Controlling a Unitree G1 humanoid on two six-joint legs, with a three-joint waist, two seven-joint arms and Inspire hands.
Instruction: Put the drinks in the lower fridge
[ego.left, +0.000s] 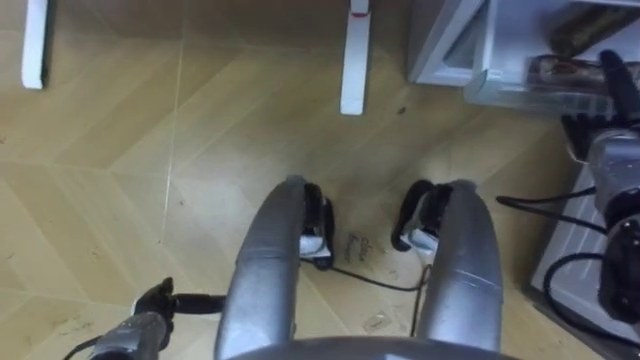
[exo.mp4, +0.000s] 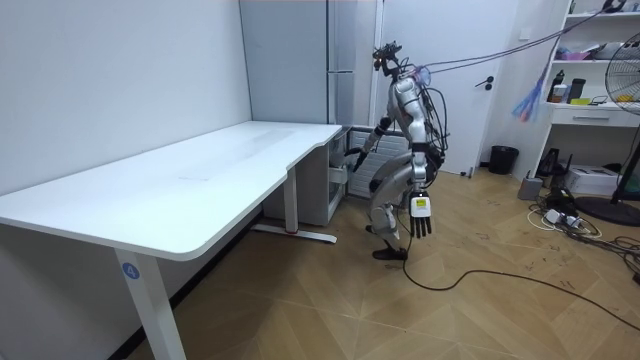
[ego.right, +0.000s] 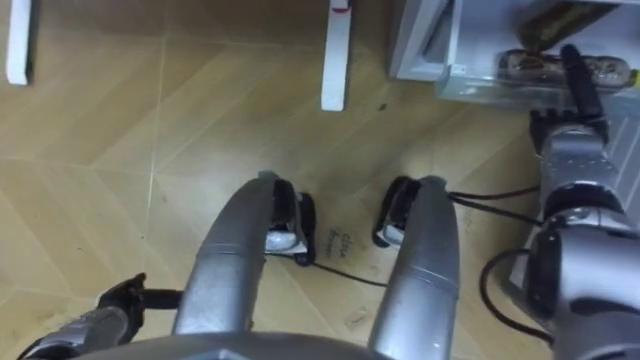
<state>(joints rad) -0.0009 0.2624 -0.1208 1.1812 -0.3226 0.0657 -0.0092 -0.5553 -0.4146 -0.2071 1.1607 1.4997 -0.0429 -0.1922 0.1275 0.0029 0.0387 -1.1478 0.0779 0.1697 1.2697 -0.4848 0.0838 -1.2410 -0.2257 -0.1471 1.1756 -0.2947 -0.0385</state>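
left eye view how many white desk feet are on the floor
2: one desk foot at the upper left edge, the other desk foot at top centre, just left of the fridge. More may lie outside the view.

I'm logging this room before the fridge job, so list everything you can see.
desk: one, white, room view's left
fridge: one, silver-grey, behind the desk's far end
bottles: two, brownish, lying in the fridge, eye views' upper right
bin: one, black, by the far wall
fan: one, dark, room view's right edge
shelves: one unit, white, beside the fan
left hand: one, black, open, hanging low
right hand: one, grey and black, at the bottles
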